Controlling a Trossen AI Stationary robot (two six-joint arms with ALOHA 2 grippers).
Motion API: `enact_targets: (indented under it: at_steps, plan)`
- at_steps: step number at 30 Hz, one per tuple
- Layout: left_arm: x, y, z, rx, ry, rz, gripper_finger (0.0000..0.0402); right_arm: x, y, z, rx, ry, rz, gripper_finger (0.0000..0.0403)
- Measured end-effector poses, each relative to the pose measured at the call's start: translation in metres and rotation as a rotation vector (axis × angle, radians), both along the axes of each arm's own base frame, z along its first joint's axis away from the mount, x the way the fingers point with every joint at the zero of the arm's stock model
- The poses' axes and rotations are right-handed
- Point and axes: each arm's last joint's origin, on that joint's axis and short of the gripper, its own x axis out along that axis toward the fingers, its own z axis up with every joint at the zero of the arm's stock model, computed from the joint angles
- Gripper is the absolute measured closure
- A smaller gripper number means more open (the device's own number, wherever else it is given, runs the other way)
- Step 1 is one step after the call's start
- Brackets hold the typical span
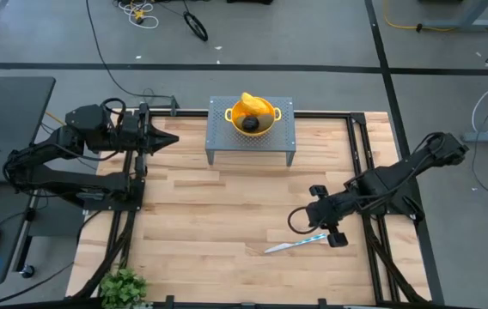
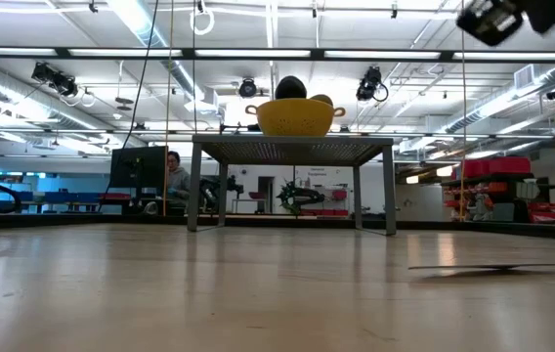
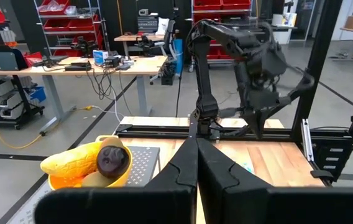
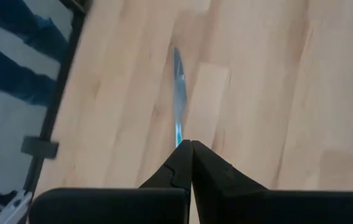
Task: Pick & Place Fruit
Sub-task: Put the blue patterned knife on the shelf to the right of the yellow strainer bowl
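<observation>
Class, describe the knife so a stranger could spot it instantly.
Start at the wooden table, then go to its near right part. The knife lies flat there beside the right tool, alone on bare boards: slim silver blade, pale blue handle.

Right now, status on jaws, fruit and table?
Left gripper shut, parked at table's left edge. Right gripper shut, empty, above slim silver knife. Fruit piled in yellow perforated bowl on grey metal stand.

The bowl is yellow with a perforated wall; in it lie a yellow-orange fruit and a dark one. The knife is silver with a pale blue handle. The table is light wood planks.
</observation>
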Motion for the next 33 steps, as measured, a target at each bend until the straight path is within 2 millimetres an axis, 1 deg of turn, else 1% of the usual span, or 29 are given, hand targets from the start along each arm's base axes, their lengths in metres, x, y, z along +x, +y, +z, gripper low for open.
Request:
enact_targets:
  at_steps: [4,11,16,20,29,33]
  plan:
    - [0.000,0.000,0.000,0.000,0.000,0.000,0.0400,-0.006,0.001,-0.024,0.003,0.089,-0.041,0.0394]
    - [0.000,0.000,0.000,0.000,0.000,0.004,0.0400,-0.023,0.004,-0.065,-0.041,0.199,-0.035,0.0394]
    - [0.000,0.000,0.000,0.000,0.000,0.004,0.0400,-0.031,0.005,-0.083,-0.064,0.231,-0.012,0.0394]
    - [0.000,0.000,0.000,0.000,0.000,0.004,0.0399,-0.034,0.006,-0.092,-0.059,0.237,-0.002,0.0394]
    - [0.000,0.001,0.000,0.011,0.003,0.049,0.0398,-0.034,0.007,-0.102,-0.036,0.206,-0.008,0.0394]
    - [0.000,0.001,0.000,0.011,0.004,0.052,0.0398,-0.033,0.007,-0.104,-0.020,0.192,-0.018,0.0385]
